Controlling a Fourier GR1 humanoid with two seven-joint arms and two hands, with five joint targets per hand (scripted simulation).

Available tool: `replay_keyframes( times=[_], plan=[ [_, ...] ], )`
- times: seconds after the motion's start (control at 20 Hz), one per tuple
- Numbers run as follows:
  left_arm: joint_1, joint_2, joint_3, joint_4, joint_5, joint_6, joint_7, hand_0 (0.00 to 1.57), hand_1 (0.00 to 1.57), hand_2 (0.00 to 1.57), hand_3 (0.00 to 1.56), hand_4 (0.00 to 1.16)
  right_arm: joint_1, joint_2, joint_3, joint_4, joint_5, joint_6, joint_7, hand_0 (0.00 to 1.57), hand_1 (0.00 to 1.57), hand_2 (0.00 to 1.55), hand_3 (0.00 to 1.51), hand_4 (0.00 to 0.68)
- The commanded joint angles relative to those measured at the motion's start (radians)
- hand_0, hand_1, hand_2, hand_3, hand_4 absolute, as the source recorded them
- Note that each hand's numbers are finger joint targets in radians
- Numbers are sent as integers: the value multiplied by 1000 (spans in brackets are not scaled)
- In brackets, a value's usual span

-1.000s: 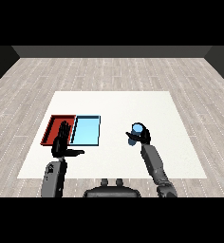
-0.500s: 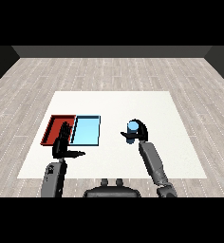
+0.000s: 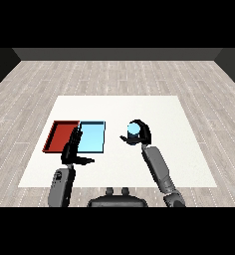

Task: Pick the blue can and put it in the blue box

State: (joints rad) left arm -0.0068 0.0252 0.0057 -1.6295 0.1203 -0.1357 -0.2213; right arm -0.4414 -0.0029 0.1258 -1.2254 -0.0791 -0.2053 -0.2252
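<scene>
The blue can (image 3: 134,130) is held upright above the table, right of the trays, with my right hand (image 3: 141,134) curled round it. The light blue tray (image 3: 93,137) lies flat on the white table with nothing in it, its near left corner hidden by my left hand. My left hand (image 3: 73,149) stands at that tray's near left corner, fingers straight and thumb pointing right, holding nothing.
A red tray (image 3: 59,136) lies against the light blue tray's left side. The white table (image 3: 174,124) stands on a wooden floor.
My right hand has carried the blue can leftward toward the light blue tray. The left hand has moved rightward from over the red tray to the light blue tray's left edge.
</scene>
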Motion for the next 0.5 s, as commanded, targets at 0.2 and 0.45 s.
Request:
replay_keyframes(
  times=[0.2, 0.45],
  plan=[
    [-30, -24, -38, -16, 34, 10, 87, 0, 0, 0, 0, 0, -6, 3, 31, -68, -3, -5, 41, 1493, 1493, 1468, 1443, 631],
    [-67, -25, -144, 97, 94, 46, 58, 0, 0, 0, 0, 0, -37, 2, 19, -44, 1, -11, 42, 1493, 1493, 1468, 1443, 631]
  ],
)
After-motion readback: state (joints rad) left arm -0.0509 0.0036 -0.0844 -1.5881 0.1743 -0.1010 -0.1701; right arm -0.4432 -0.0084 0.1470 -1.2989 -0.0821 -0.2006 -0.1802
